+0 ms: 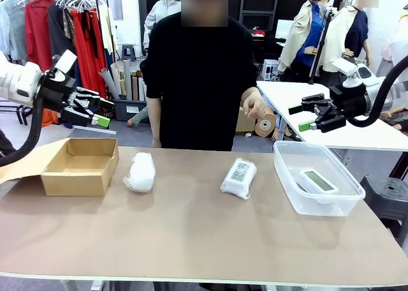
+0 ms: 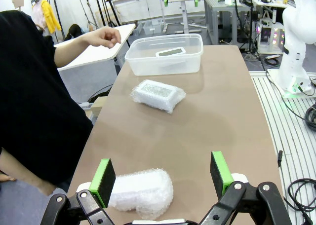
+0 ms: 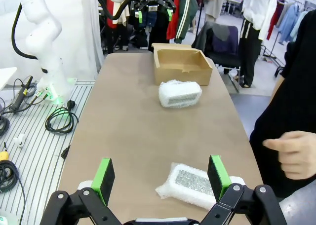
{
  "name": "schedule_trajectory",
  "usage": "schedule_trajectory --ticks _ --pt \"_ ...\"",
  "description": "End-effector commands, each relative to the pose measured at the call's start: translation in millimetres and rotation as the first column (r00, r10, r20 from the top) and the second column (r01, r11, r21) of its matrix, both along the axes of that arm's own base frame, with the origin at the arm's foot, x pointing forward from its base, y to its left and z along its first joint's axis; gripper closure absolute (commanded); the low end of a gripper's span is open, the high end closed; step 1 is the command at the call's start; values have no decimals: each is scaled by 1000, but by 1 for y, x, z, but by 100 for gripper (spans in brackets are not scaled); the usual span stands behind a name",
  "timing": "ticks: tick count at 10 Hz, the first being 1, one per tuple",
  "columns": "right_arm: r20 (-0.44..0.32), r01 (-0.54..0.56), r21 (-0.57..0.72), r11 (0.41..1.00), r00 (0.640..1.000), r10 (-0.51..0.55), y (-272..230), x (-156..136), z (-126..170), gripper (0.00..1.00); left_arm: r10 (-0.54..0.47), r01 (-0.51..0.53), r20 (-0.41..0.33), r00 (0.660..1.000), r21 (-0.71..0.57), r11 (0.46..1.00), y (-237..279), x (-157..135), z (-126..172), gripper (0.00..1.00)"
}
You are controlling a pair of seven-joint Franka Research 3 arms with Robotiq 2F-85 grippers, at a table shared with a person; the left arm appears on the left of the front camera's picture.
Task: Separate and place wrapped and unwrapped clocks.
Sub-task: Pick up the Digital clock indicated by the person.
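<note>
Across the brown table, the layout reads as a sorting station: a receptacle at each end and the unsorted pieces between them. A person stands at the far edge, about mid-table. The open cardboard box sits at the robot's left end with one flap folded outward. Its visible interior is bare, and it is judged to be the destination for wrapped items. The clear plastic tub sits at the right end, close to the table's right edge, and serves the unwrapped side. The left gripper hovers high beyond the box with jaws fully apart and nothing held. The right gripper hovers high beyond the tub, equally wide and empty. Both hang off the work surface, which leaves the middle free. The plain bubble-wrap bundle stands on its edge just beside the box's right wall without touching it. A descent on the box side looks tight, while the other sides are open. The labelled bundle lies code side up between the plain bundle and the tub, nearer the tub and apart from both. The near half of the table is bare, so either bundle can be lifted straight up. The bare white clock lies screen up inside the tub, so that sort appears done. The person's hand is raised off the surface, loosely curled and holding nothing.
</note>
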State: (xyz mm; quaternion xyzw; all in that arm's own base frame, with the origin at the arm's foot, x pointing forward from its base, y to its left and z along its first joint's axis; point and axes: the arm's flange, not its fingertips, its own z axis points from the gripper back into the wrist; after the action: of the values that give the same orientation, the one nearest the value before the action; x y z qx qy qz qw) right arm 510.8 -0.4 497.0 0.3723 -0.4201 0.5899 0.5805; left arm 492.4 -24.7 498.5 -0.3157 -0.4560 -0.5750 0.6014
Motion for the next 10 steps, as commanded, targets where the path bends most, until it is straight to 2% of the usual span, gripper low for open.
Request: schedule_trajectory --ticks 1,10 --pt "3 -1 1 1000 1000 1 0 0 2 0 -2 2 2 1000 -2 1000 -1 -1 1 0" --pt "3 -1 1 1000 1000 1 0 0 2 0 -2 2 2 1000 -2 1000 -1 -1 1 0"
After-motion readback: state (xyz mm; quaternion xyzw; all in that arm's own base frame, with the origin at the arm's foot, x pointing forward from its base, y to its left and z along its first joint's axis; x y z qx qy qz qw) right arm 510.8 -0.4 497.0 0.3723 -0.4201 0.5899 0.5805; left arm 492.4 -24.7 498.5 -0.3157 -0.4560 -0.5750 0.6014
